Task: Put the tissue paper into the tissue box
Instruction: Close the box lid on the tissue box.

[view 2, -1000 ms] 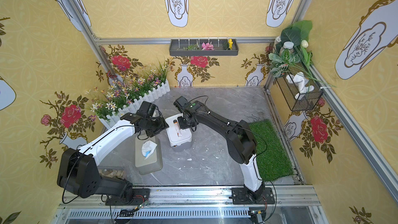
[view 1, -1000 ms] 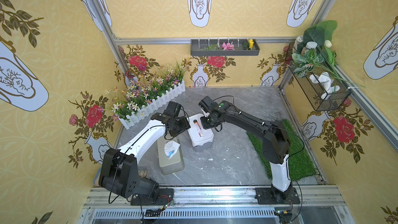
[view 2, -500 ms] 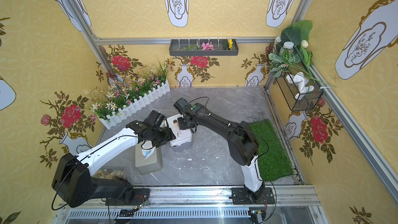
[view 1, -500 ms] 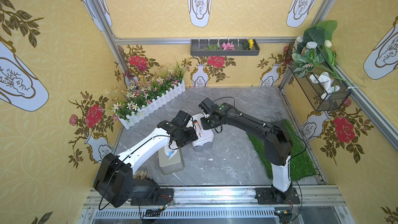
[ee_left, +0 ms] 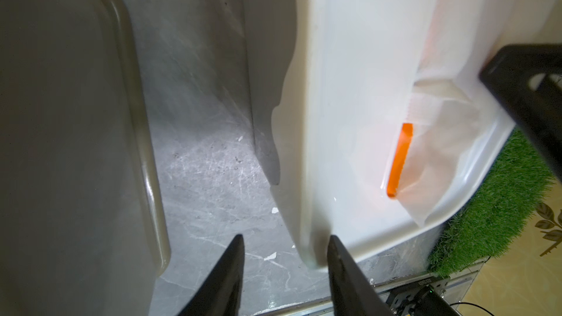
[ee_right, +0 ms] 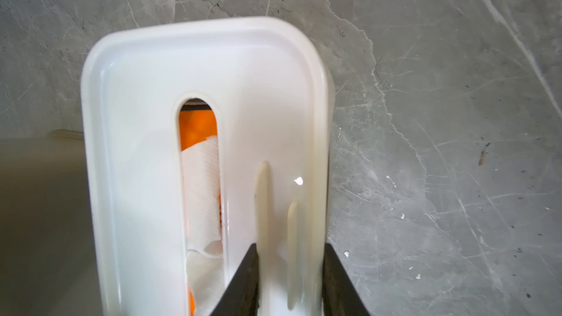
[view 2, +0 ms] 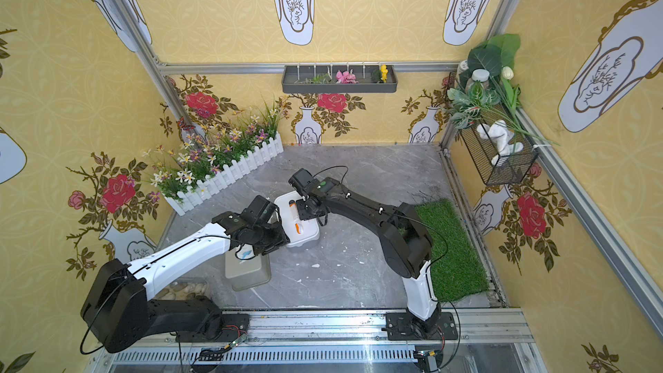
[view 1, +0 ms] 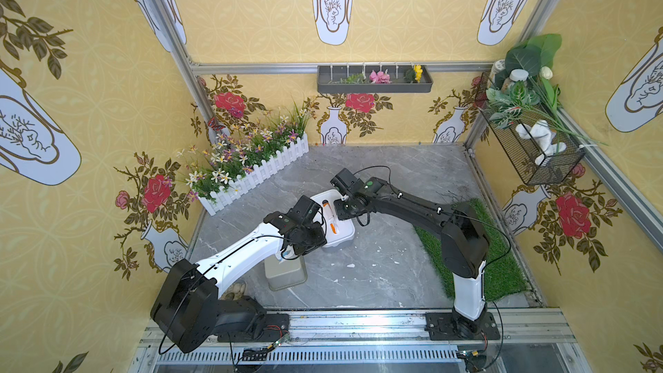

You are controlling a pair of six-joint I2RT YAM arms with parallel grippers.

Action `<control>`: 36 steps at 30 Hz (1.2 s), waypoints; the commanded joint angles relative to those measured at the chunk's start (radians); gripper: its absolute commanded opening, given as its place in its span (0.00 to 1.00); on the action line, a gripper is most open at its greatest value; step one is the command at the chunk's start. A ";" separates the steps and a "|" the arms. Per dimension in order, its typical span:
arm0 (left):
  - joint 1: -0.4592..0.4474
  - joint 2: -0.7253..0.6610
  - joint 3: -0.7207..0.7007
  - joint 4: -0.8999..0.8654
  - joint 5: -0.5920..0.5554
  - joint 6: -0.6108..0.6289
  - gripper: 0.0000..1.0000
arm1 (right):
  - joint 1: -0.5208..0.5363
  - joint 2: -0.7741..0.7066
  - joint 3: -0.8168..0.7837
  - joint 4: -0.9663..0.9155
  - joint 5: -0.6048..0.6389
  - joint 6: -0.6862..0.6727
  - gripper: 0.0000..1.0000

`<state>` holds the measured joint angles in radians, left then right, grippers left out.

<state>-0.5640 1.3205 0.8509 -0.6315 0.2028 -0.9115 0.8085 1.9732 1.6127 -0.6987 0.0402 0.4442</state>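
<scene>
While the right gripper (ee_right: 292, 244) keeps pinching the tissue box (ee_right: 146, 117) rim | left gripper (ee_left: 286, 236) has swung off the grey bin (view 1: 287, 276), jaws narrowing astride the other rim, still gapped | tissue paper (ee_right: 202, 196) lies inside, under slot | task looks nearly done.

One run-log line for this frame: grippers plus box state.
left gripper: open, astride white tissue box corner | right gripper: shut on box edge | tissue: visible inside box
</scene>
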 commanded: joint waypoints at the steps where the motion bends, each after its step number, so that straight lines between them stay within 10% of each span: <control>1: -0.002 -0.001 0.018 -0.073 -0.029 0.015 0.47 | 0.009 0.011 -0.024 -0.134 -0.061 0.022 0.33; 15: 0.208 0.056 0.339 -0.092 -0.113 0.219 0.69 | -0.070 -0.030 -0.047 -0.049 -0.141 0.024 0.41; 25: 0.184 0.442 0.680 -0.115 -0.104 0.400 0.68 | -0.117 -0.021 -0.058 0.003 -0.193 0.034 0.35; 36: 0.135 0.696 0.751 -0.098 -0.092 0.488 0.70 | -0.108 0.021 -0.052 0.017 -0.228 0.035 0.30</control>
<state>-0.4332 1.9461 1.5982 -0.7361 0.0856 -0.4568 0.7040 1.9724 1.5814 -0.6659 -0.2142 0.4717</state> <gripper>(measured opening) 0.706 0.348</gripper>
